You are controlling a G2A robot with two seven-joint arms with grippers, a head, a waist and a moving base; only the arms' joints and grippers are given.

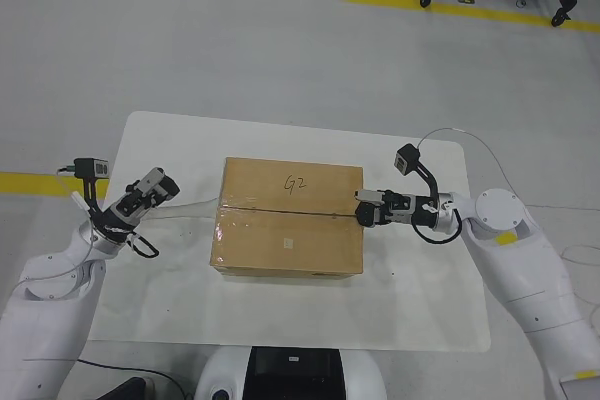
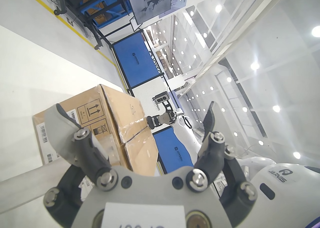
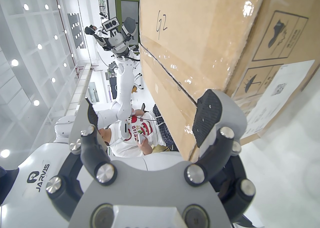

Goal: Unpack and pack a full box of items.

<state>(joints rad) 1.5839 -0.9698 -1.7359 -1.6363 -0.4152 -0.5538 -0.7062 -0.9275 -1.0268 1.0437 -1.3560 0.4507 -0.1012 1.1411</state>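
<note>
While the box (image 1: 290, 215) has desk (image 1: 160, 290) room all round, the left claw (image 1: 165, 184) is wide, well apart; the right claw (image 1: 361, 209), wide too, sits beside its edge.

"G2" handwr. on box (image 1: 288, 232) top

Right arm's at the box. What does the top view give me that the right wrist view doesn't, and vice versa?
Top view: the table's whole outline and the gap between the left gripper and the box. Right wrist view: the box's end face with handling symbols and a white label. Both: the box top's centre seam and the right gripper at its end.
</note>
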